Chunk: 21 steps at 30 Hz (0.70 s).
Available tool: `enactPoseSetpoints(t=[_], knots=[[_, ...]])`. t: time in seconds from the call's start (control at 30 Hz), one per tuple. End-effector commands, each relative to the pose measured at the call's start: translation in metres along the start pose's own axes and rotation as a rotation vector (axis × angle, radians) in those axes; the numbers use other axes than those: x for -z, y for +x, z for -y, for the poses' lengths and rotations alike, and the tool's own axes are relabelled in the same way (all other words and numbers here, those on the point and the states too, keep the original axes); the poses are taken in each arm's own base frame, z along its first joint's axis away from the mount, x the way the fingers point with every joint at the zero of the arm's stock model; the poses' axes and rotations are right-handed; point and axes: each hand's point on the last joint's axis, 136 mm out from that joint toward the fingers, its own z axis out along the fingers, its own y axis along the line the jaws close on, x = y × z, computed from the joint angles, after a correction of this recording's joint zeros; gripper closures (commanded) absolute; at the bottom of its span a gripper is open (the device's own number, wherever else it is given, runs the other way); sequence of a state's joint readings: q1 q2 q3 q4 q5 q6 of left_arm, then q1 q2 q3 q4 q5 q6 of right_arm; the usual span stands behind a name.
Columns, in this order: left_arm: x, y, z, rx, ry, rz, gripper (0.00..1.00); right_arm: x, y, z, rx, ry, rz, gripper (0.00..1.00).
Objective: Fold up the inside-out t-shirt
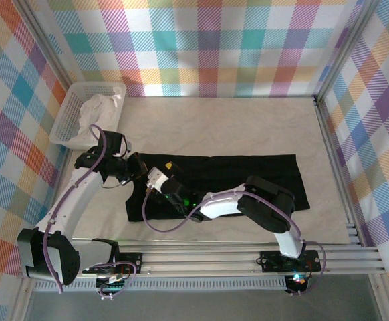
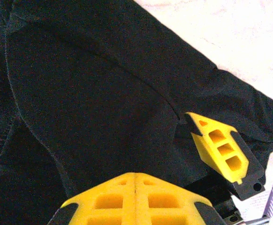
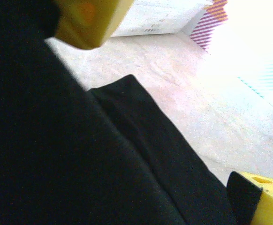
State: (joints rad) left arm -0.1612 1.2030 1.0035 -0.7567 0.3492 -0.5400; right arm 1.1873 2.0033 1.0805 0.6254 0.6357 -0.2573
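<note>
- The worktop (image 1: pixel 214 127) has open room behind and to the right of the shirt; a basket (image 1: pixel 66 124) stands at the far left corner
- The inside-out t-shirt (image 1: pixel 248 177) lies as a flat band across the middle, and I judge a fold from its left end is in hand
- The right end effector (image 3: pixel 162 112) is wide open over the shirt edge and holds nothing; next it must close on that edge
- The left end effector (image 2: pixel 134 180) is closed just beside it; I cannot tell if it pinches cloth

We see plaid walls (image 1: pixel 208 47) in pastel checks on three sides, a pale cream counter (image 1: pixel 234 127) under bright light, a white basket (image 1: pixel 64 117) in its far-left corner, aluminium rails (image 1: pixel 214 257) along the near edge
</note>
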Motion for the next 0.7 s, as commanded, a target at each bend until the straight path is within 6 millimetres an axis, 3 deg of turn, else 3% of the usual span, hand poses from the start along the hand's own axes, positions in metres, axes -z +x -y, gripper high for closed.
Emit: enactPoseSetpoints(t=[0.0,0.17,0.33,0.53,0.67], knots=[[0.000,0.003,-0.003,0.019,-0.002,0.002,1.00,0.000,-0.011,0.014,-0.011,0.122,0.022,0.02],[0.002,0.002,-0.003,0.019,-0.004,0.009,1.00,0.010,-0.001,0.030,0.011,0.184,-0.028,0.09],[0.001,0.004,-0.005,0.019,-0.007,0.005,1.00,0.028,0.005,0.035,0.046,0.157,-0.074,0.25],[-0.004,0.008,-0.011,0.019,-0.024,-0.007,1.00,0.043,0.015,0.024,0.085,0.037,-0.112,0.43],[-0.010,0.013,-0.017,0.024,-0.033,-0.024,1.00,0.051,0.021,0.013,0.124,-0.056,-0.124,0.61]])
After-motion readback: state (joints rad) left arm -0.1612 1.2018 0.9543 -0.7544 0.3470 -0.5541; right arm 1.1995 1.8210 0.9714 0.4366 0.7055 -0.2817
